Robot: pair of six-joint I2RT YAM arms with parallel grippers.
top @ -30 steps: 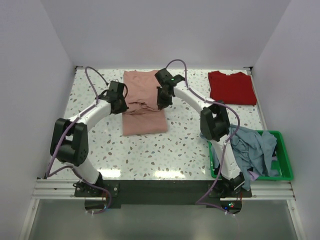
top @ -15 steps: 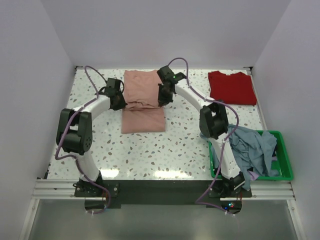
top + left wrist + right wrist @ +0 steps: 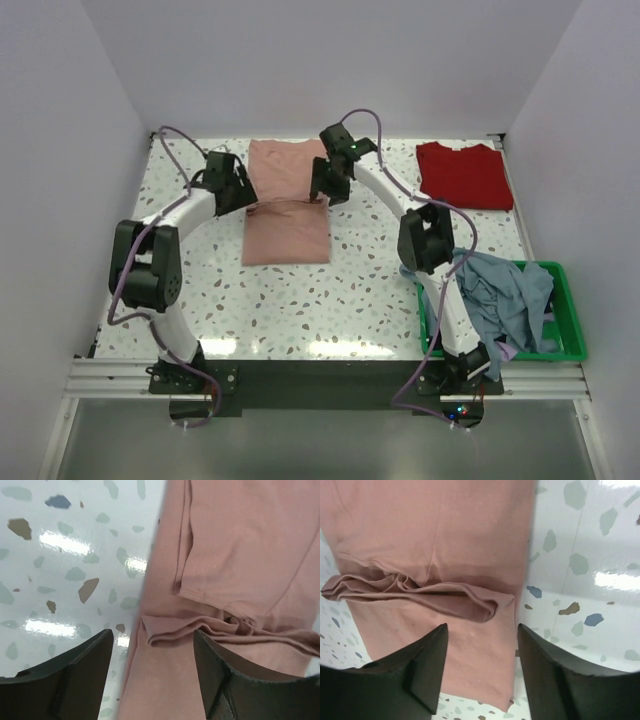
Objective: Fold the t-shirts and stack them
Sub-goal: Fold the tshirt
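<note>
At the far middle of the glossy white counter, speckled with grey and brown like terrazzo, the left end effector hangs with its two black, wedge-shaped fingers apart and holding nothing. Between them lies the left end of a bunched ridge of cloth. The right end effector stands the same way, spread and empty, over the right end of that ridge, where the cloth rolls into a soft, rounded lip. Whether the fingertips touch the cloth, I cannot tell.

The ridge belongs to the dusty salmon-pink cotton t-shirt. It lies flat as a long, narrow rectangle with its sides folded in, and the ridge crosses it about the middle. The cloth is matte, and a stitched hem shows in the left wrist view.

Well apart, near the far right corner, the deep red t-shirt lies flat in a neat, squarish shape. At the near right, the green plastic basket holds the crumpled light blue-grey t-shirt, which spills over its rim.
</note>
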